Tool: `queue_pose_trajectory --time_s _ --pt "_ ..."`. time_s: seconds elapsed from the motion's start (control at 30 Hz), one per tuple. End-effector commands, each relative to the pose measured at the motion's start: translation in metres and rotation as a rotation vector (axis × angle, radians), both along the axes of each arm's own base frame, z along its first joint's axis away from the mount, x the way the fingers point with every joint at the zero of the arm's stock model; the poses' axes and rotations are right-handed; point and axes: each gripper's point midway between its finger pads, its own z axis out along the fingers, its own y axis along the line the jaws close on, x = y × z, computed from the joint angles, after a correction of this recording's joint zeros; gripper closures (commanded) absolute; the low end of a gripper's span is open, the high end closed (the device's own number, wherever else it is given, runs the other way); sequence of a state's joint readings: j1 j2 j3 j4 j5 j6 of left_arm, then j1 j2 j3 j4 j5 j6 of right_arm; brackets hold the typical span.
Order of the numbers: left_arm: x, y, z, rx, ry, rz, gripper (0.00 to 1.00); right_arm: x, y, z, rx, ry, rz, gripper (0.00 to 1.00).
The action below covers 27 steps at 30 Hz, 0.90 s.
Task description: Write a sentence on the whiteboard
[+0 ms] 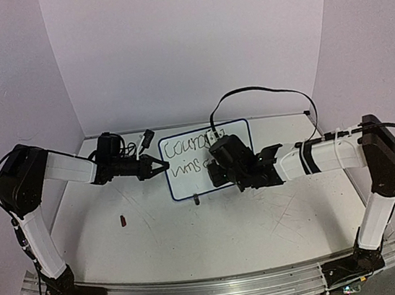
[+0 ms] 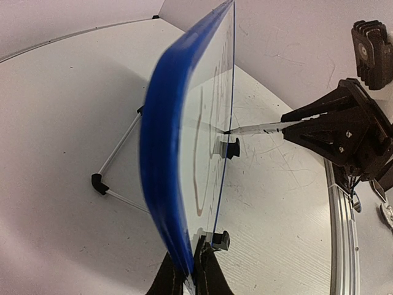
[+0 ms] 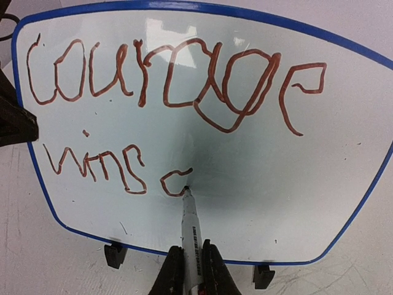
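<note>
The whiteboard point(image 1: 188, 185) stands upright at the back middle of the table on black clip feet point(image 3: 115, 254). Its blue frame point(image 2: 161, 166) shows edge-on in the left wrist view. My left gripper point(image 1: 162, 165) is shut on the board's left edge, fingers point(image 2: 209, 270) on either side of the frame. The sentence point(image 3: 166, 80) reads "Courage" in reddish-brown, with "wins" and a half-drawn round letter point(image 3: 175, 181) below. My right gripper point(image 3: 190, 273) is shut on a white marker point(image 3: 191, 230), whose tip touches the board at that letter's lower end. The same marker point(image 2: 261, 128) meets the glossy face from the right.
A small red cap point(image 1: 122, 220) lies on the table left of centre. A wire stand point(image 2: 110, 178) rests behind the board. A black cable point(image 1: 263, 89) arcs over the right arm. White walls close in the back and sides. A metal rail point(image 1: 216, 290) runs along the near edge.
</note>
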<state>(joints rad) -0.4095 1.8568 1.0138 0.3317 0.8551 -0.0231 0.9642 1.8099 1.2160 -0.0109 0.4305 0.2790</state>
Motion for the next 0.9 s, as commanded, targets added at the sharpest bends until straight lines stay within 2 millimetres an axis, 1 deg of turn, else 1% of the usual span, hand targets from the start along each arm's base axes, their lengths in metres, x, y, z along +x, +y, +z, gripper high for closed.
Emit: queue_pose_trajectory --time_s 0.0,0.23,0.87 --pt "0.0255 0.0148 -0.0081 0.103 -0.083 0.113 1.0 0.0221 -0.0102 0.0488 0.073 -0.109 -0.076 1.0" --pt "0.0252 0.0145 -0.0082 0.103 -0.082 0.112 1.0 0.0218 -0.0102 0.0531 0.077 -0.116 -0.072 1.0" --pt "0.0248 0.0145 -0.0083 0.103 -0.081 0.111 1.0 0.0221 -0.0066 0.0551 0.087 -0.117 -0.059 1.0"
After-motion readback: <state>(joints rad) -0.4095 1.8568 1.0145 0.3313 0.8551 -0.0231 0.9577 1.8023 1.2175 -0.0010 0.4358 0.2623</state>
